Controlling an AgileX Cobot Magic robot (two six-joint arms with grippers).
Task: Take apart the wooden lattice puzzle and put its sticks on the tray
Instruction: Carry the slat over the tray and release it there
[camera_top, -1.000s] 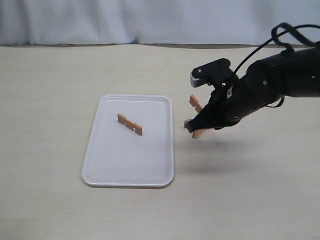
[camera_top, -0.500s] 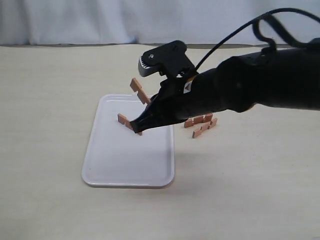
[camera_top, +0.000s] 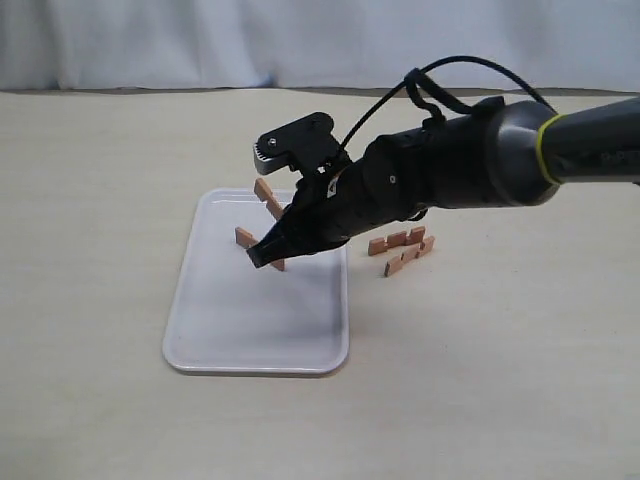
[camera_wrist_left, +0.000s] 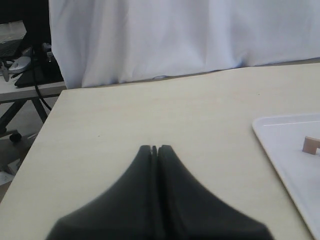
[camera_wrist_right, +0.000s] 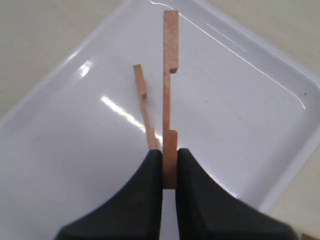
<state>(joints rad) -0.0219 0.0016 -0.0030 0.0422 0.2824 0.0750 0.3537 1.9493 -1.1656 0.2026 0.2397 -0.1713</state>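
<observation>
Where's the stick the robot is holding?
In the exterior view the held stick is left of middle, pinched in the right gripper over the tray, close to the lying stick.

A white curtain (camera_top: 300, 40) hangs behind the pale beige table (camera_top: 100, 200), evenly lit.

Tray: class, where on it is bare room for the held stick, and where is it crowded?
The tray's near half, from the lying stick to the near rim, is bare; so is a strip along its left rim. Its far middle is crowded: the right claw with the held stick hangs by the lying one.
</observation>
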